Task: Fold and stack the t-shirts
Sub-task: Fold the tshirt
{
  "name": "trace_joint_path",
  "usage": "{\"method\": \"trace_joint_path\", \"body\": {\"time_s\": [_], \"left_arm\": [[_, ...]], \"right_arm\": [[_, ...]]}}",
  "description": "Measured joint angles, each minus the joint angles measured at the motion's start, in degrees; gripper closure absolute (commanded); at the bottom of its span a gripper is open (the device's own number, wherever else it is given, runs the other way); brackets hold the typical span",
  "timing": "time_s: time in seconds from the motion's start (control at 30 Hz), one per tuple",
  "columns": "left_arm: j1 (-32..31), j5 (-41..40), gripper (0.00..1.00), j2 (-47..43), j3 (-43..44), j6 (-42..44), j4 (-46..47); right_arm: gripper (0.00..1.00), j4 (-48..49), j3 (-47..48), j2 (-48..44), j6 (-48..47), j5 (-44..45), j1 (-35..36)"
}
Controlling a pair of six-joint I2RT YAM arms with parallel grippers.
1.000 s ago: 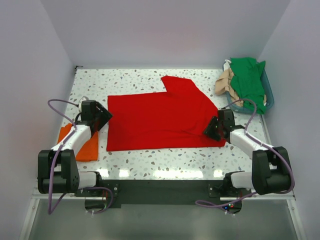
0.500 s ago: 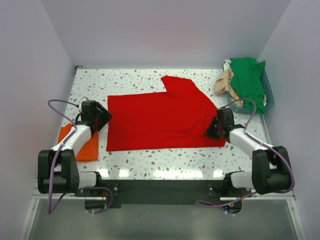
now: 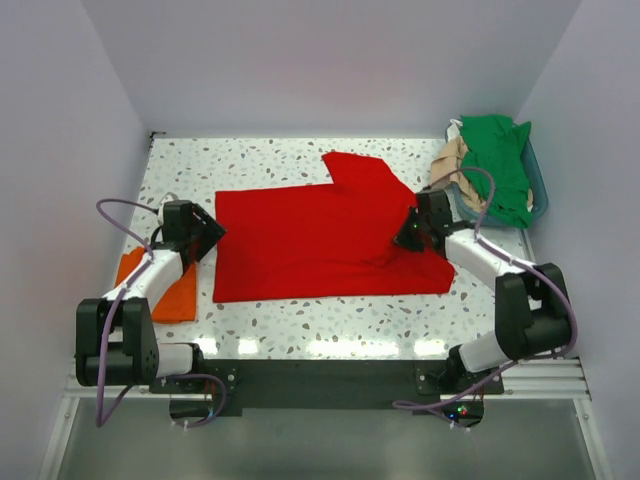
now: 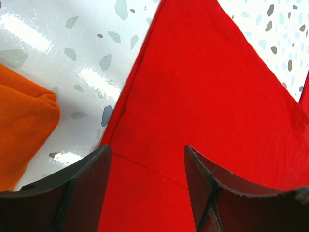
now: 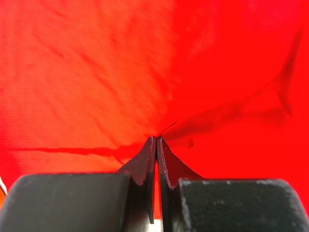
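Observation:
A large red t-shirt (image 3: pixel 310 240) lies spread flat across the middle of the table (image 3: pixel 300 160). My right gripper (image 3: pixel 405 237) is shut on a pinch of its cloth near the right side; in the right wrist view the red t-shirt (image 5: pixel 96 72) puckers into the closed right gripper (image 5: pixel 156 138). My left gripper (image 3: pixel 213 235) stands open at the shirt's left edge. In the left wrist view the left gripper (image 4: pixel 146 150) straddles the hem of the red t-shirt (image 4: pixel 203 87) without gripping it. A folded orange t-shirt (image 3: pixel 165 290) lies at the near left.
A teal basket (image 3: pixel 540 185) at the back right holds a green t-shirt (image 3: pixel 495 160) and a tan one (image 3: pixel 448 165) draped over its rim. The orange t-shirt (image 4: pixel 24 125) sits just left of the left fingers. Walls close in the left, right and back.
My right gripper has shut on the red t-shirt's right side and moved back and left over the shirt, pulling cloth along. The left arm has not moved.

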Motion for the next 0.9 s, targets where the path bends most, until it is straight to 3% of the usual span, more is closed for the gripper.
{"method": "trace_joint_path", "body": {"time_s": [0.43, 0.9], "left_arm": [[0.0, 0.6, 0.34, 2.0, 1.4, 0.0, -0.2], [0.0, 0.6, 0.34, 4.1, 2.3, 0.0, -0.2]], "right_arm": [[1.0, 0.0, 13.7, 15.0, 0.1, 0.7, 6.4], [1.0, 5.2, 15.1, 19.3, 3.4, 0.3, 7.3]]}}
